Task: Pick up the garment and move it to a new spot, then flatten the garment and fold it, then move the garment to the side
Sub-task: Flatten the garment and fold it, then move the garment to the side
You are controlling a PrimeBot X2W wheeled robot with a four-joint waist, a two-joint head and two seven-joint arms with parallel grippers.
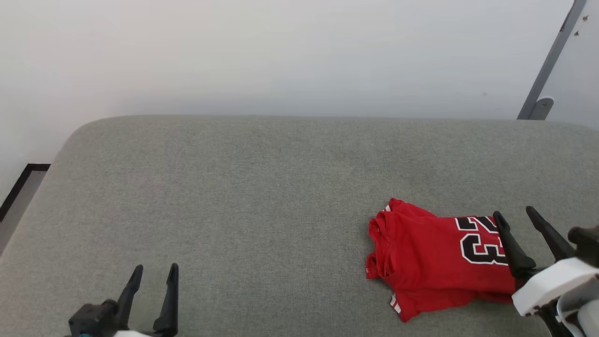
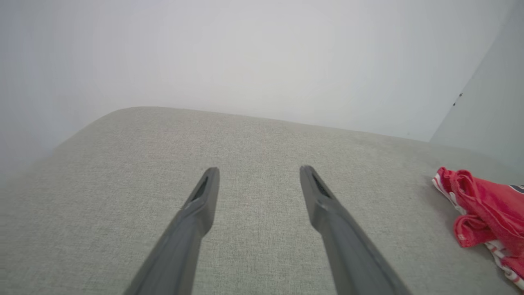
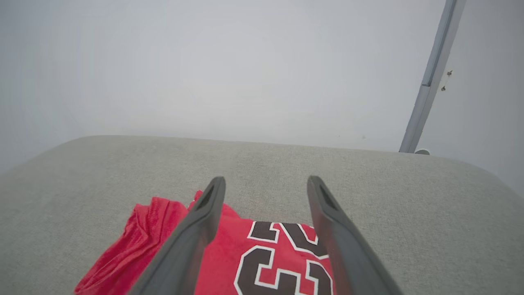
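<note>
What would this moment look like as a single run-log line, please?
garment: loosely folded, on grey cushion, robot's right side | right gripper: open, over garment, nothing held | left gripper: open, over bare cushion

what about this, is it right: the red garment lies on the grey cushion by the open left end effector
No. The garment lies by the open right end effector, not the left end effector, which sits far off across the grey cushion. The head view shows this.
</note>
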